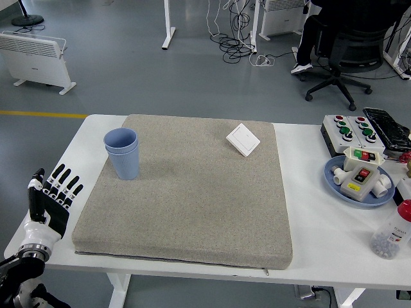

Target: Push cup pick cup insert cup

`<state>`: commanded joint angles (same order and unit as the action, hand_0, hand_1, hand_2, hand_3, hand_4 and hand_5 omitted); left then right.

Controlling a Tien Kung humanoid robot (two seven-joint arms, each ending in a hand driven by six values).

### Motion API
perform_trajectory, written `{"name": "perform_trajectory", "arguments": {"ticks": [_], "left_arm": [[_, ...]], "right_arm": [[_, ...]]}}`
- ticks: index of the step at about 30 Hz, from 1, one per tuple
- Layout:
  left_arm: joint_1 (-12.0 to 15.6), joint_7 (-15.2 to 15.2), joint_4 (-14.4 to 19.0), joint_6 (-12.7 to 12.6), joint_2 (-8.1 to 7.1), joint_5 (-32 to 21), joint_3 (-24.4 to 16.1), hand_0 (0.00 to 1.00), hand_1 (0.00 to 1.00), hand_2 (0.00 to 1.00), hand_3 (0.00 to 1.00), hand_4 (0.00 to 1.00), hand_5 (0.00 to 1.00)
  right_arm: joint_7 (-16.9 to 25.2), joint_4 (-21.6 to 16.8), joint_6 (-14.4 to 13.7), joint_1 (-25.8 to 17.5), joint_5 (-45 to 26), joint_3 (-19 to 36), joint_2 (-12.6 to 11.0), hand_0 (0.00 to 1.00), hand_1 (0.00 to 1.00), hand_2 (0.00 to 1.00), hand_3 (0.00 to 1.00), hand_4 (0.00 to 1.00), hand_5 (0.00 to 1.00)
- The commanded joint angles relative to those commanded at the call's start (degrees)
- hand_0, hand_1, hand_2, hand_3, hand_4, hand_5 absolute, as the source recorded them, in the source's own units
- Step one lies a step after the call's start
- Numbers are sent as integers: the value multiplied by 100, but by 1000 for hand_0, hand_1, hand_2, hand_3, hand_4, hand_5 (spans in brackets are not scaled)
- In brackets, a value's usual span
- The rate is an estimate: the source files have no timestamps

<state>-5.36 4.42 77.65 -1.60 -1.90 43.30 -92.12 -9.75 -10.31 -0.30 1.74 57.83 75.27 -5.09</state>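
Two blue cups (123, 153) stand nested, one inside the other, upright at the far left of the grey mat (192, 192). My left hand (50, 199) is over the table's left edge, well below and left of the cups, fingers spread and holding nothing. My right hand is not in view.
A white switch plate (243, 139) lies at the mat's far right. A button box (350, 131), a blue plate (334, 176) with switch parts, a black device (387, 126) and a red-capped bottle (393, 231) stand on the table's right side.
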Motion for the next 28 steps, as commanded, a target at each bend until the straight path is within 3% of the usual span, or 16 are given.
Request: {"name": "perform_trajectory", "arguments": {"ticks": [28], "left_arm": [[-92, 29, -64, -22, -15, -8, -39, 858, 880, 949, 878, 611, 998]], "right_arm": [[-2, 0, -1, 88, 7, 52, 12, 690, 594, 639, 546, 109, 470]]}}
